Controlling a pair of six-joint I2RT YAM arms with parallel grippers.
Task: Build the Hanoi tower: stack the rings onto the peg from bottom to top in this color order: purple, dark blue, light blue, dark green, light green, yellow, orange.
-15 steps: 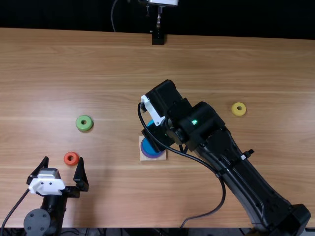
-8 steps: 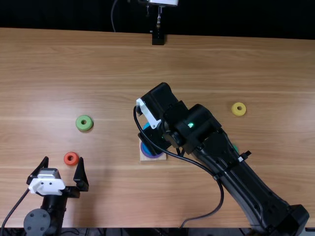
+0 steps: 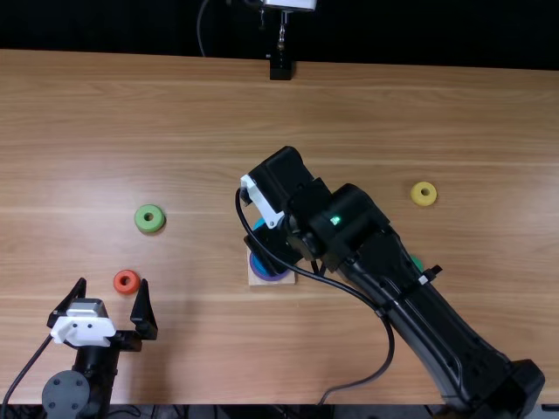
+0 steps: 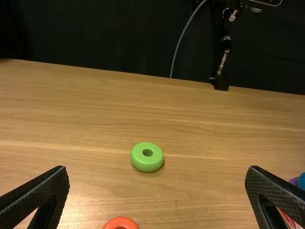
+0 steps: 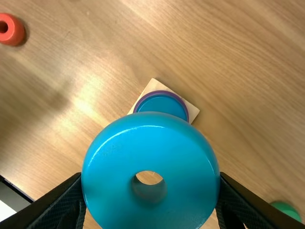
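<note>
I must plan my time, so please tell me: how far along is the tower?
The purple ring and dark blue ring look already placed on the base. The right tool holds the light blue ring over there. Left to do, on the table: dark green ring, light green ring, yellow ring, orange ring.

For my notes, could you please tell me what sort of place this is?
Probably a robotics lab: a black left arm and black right arm share a wooden table with light green and yellow rings, before a dark backdrop.
</note>
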